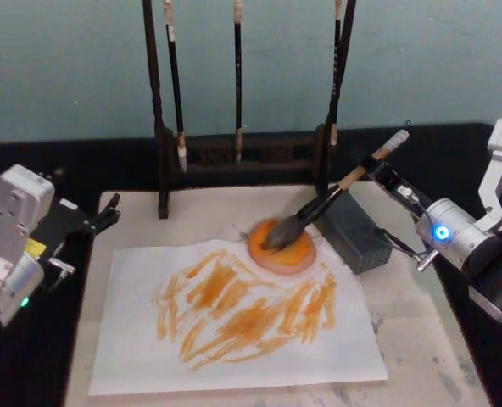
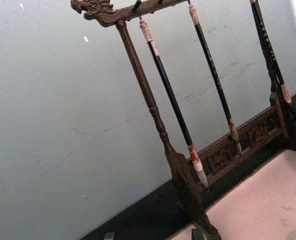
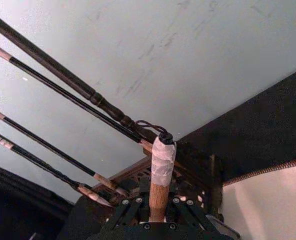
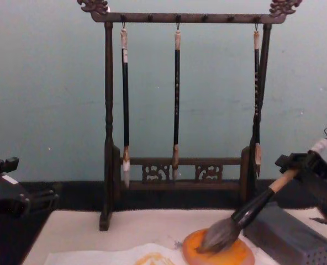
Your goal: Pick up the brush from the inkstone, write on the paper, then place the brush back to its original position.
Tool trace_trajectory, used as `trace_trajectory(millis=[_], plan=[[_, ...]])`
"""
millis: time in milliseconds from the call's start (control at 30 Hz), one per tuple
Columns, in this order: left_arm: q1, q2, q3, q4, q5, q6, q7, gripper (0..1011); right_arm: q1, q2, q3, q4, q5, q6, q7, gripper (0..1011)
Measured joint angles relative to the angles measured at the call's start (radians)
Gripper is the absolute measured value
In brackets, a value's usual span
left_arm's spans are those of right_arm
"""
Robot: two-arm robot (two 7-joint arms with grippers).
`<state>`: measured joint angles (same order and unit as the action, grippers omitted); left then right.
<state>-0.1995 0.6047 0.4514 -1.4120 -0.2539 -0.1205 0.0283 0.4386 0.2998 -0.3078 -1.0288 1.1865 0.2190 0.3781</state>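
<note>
Your right claw point(image 1: 378, 172) is pinching the brush point(image 1: 319, 208) high on its tan handle, just below the white-wrapped end. The brush leans down to the left, and its bushy bristles rest on the orange inkstone point(image 1: 298, 254), which sits at the paper's far right corner. The paper point(image 1: 234, 339) is already covered with orange strokes, so you can take the writing as done. The brush looks to be back on the inkstone, which leaves you only to let go and draw the arm away. Your left claw point(image 1: 107, 212) is parked at the left edge of the cream mat point(image 1: 421, 339); it is spread open. By count you have one large brush, one inkstone, one sheet of paper, one dark wooden rack point(image 1: 234, 157) with three thin brushes point(image 4: 177, 99) hanging from it, and one grey perforated block point(image 1: 357, 233) just right of the inkstone.
</note>
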Motion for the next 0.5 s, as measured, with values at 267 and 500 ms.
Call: trace_trajectory(millis=[267, 500], plan=[[0.0, 0.0, 0.0, 0.0, 0.0, 0.0, 0.0, 1001, 0.005, 0.003, -0.012, 0.016, 0.025, -0.003, -0.007, 160], [0.0, 0.0, 0.0, 0.0, 0.0, 0.0, 0.0, 1001, 0.008, 0.007, -0.024, 0.025, 0.038, -0.008, -0.014, 160]])
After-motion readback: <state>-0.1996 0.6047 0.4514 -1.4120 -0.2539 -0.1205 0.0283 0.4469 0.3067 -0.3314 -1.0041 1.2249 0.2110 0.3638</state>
